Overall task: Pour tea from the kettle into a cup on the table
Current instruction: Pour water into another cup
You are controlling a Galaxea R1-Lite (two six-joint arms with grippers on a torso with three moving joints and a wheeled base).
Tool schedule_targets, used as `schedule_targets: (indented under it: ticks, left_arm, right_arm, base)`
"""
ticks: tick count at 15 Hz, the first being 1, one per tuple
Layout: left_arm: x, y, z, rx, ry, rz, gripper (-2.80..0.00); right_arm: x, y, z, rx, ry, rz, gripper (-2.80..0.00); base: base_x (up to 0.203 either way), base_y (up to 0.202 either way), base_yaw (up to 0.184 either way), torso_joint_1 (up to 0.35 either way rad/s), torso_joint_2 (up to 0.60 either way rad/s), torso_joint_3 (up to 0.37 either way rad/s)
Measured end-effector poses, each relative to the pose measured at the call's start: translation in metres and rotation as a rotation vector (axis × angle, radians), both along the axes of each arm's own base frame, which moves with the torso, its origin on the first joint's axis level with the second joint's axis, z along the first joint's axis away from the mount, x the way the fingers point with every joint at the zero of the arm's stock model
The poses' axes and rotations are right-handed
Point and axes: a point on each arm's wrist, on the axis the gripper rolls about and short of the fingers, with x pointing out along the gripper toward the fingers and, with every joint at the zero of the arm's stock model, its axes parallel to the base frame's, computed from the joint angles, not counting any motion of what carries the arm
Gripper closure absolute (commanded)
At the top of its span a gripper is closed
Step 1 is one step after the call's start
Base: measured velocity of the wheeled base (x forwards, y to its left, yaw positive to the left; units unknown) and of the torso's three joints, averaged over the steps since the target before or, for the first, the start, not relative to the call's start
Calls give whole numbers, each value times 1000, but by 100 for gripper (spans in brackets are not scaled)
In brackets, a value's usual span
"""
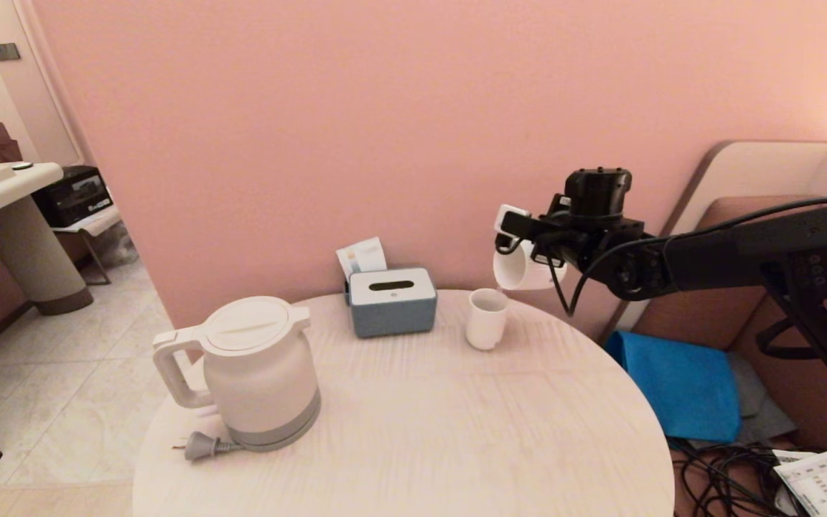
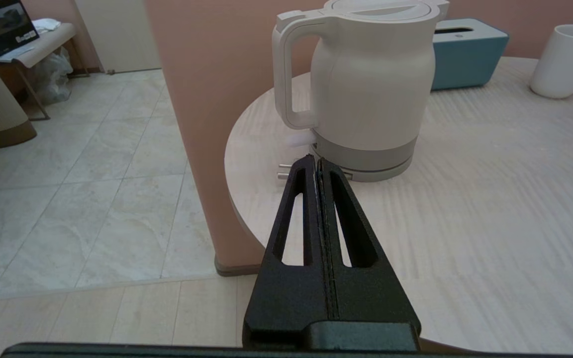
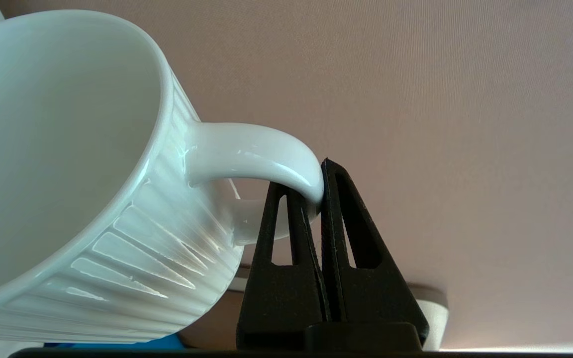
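The right gripper (image 3: 316, 191) is clamped on the handle of the ribbed mug (image 1: 517, 267), holding it tipped in the air just above the handleless cup at the table's (image 1: 456, 431) far edge, apparently to pour into it. The left gripper (image 2: 316, 164), fingers pressed together and empty, waits off the near left edge facing the kettle's (image 1: 255, 370) handle. Count: one kettle near the left edge, one mug, one handleless cup (image 1: 487, 318) and one tissue box (image 1: 392, 301) at the far edge.

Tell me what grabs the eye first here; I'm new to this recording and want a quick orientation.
The ribbed white mug hangs tipped in the air above the small handleless cup at the table's far side, its handle pinched in the right pincer. The big white kettle stands near the table's left edge, with the shut left pincer held back from it, well above the table.
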Motion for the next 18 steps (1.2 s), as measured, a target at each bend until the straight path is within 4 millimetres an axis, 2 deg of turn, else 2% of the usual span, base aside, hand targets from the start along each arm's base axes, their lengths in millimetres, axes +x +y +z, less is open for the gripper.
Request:
schedule_targets:
  ticks: [18]
  left_arm:
    - [0, 0, 0, -1, 0, 0, 0]
  right_arm:
    - [-2, 10, -3, -43, -16, 4, 0]
  base:
    - [0, 0, 0, 0, 0, 0]
